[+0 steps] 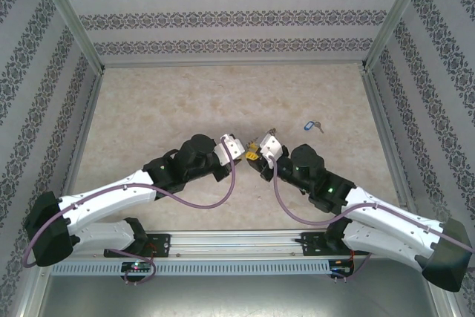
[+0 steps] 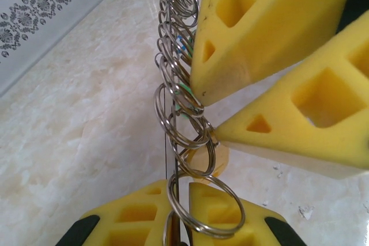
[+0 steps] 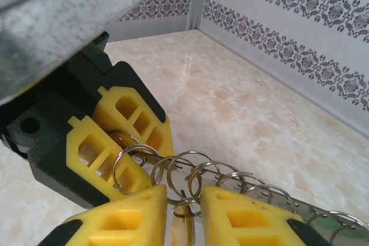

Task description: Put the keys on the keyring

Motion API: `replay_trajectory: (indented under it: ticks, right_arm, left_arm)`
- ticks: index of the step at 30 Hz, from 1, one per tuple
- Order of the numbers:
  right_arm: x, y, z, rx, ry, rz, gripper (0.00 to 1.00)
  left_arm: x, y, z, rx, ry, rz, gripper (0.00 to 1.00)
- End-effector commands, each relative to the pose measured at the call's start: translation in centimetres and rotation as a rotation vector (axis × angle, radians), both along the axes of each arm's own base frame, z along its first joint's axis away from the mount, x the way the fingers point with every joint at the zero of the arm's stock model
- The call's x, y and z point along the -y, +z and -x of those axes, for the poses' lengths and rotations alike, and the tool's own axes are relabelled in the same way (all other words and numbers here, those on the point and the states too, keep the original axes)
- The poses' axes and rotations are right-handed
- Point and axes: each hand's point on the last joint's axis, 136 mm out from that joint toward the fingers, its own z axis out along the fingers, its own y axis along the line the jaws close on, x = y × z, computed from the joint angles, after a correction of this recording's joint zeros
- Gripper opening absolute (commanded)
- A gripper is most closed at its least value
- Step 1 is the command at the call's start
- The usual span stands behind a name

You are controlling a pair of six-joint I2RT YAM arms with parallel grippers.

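The keyring shows edge-on as a thin grey strip, threaded with several small split rings. My left gripper is shut on the keyring, its yellow fingers pressing either side of it. Green and blue key caps peek out behind the rings. My right gripper faces it, with a split ring and a yellowish cap in the gap between its pads. The keyring runs off to the right. In the top view, the left gripper and right gripper meet mid-table. A blue-capped key lies apart.
Patterned walls and metal posts enclose the beige marble-look table. The arm bases stand on a rail at the near edge. The right gripper's yellow fingers crowd close to the left wrist camera.
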Motion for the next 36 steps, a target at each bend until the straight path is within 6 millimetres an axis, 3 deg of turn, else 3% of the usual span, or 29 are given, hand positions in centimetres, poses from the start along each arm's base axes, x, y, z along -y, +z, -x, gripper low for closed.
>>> replay_trajectory:
  ticks: [1,10,17,26,36]
  right_arm:
    - [1.1,0.8,-2.0,-0.002,-0.142,-0.041,0.24]
    - [1.7,1.0,-3.0,-0.023,-0.254,-0.113,0.25]
    - [-0.2,1.5,-1.1,0.008,-0.094,-0.148,0.29]
    - [1.8,0.5,-2.4,0.004,-0.226,-0.130,0.17]
    - [2.7,-1.6,-3.8,-0.033,-0.348,-0.082,0.22]
  left_arm:
    - [2.7,2.8,1.8,0.062,-0.111,0.103,0.00]
    - [3.5,3.0,1.5,0.039,-0.096,0.164,0.00]
    - [3.8,2.7,1.3,0.012,-0.082,0.188,0.00]
    - [3.6,2.5,1.4,0.013,-0.075,0.197,0.00]
    - [3.8,2.9,1.5,0.027,-0.072,0.212,0.00]
